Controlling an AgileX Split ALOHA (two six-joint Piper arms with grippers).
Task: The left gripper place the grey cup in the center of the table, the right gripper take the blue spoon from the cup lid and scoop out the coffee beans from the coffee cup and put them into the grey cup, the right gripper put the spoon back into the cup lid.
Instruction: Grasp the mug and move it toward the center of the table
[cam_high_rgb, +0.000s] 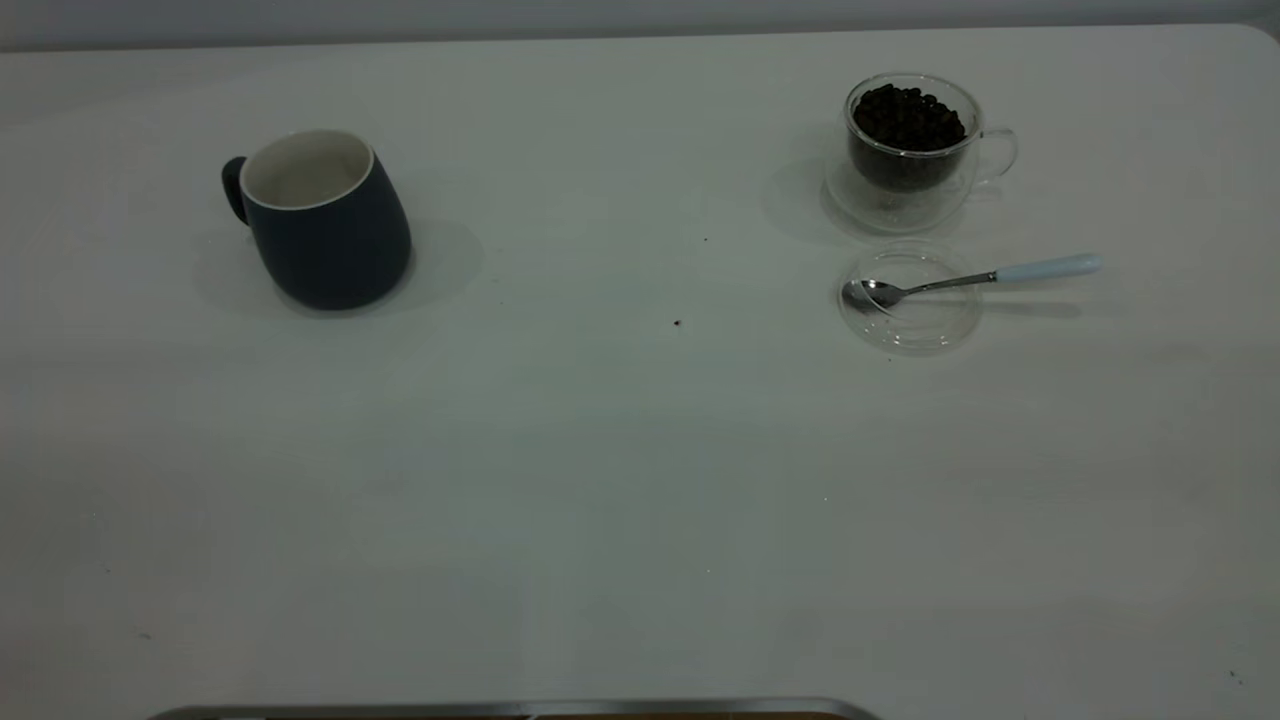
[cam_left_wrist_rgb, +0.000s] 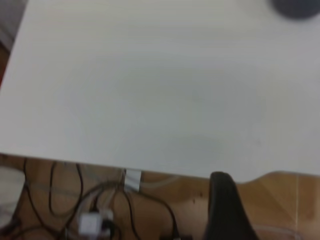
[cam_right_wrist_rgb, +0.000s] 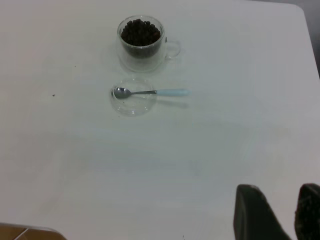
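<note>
The grey cup (cam_high_rgb: 325, 220), dark with a white inside, stands at the table's left, handle to the far left; its edge shows in the left wrist view (cam_left_wrist_rgb: 298, 7). The glass coffee cup (cam_high_rgb: 910, 140) full of beans stands at the far right (cam_right_wrist_rgb: 141, 40). In front of it lies the clear cup lid (cam_high_rgb: 910, 305) (cam_right_wrist_rgb: 131, 102) with the blue-handled spoon (cam_high_rgb: 960, 280) (cam_right_wrist_rgb: 155, 92) resting across it, bowl in the lid. No gripper is in the exterior view. My left gripper (cam_left_wrist_rgb: 227, 210) hangs off the table's near edge. My right gripper (cam_right_wrist_rgb: 285, 212) is empty, jaws slightly apart, above the near right table.
A dark speck (cam_high_rgb: 677, 323) lies near the table's middle. A metal strip (cam_high_rgb: 520, 708) runs along the near edge. Cables and a plug (cam_left_wrist_rgb: 95, 215) lie on the floor under the left gripper.
</note>
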